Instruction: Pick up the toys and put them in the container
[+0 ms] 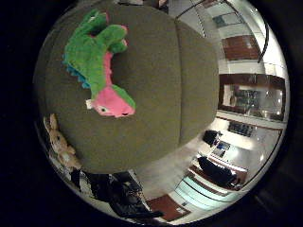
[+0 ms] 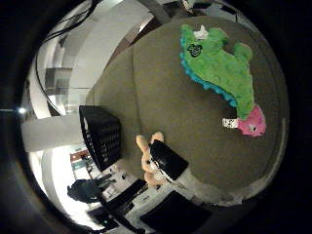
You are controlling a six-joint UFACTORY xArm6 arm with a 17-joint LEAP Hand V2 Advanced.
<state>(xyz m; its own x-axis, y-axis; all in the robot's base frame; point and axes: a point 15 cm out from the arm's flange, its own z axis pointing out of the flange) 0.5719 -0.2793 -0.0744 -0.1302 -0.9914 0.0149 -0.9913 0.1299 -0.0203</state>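
Observation:
A green plush dinosaur (image 1: 97, 61) with a pink head and blue spikes lies flat on an olive upholstered surface (image 1: 161, 85). A small tan plush bunny (image 1: 61, 144) lies near that surface's edge, apart from the dinosaur. A black slatted container (image 2: 102, 136) stands just off the surface, beside the bunny's end. My hand (image 2: 168, 163) hovers well above the toys and touches neither. Only a black and white part of it shows, in front of the bunny, and nothing is seen held.
The olive surface has a seam down it and drops off at a rounded edge to a pale floor (image 1: 161, 172). Dark office chairs (image 1: 218, 172) and wood-panelled walls (image 1: 241, 47) stand farther out in the room.

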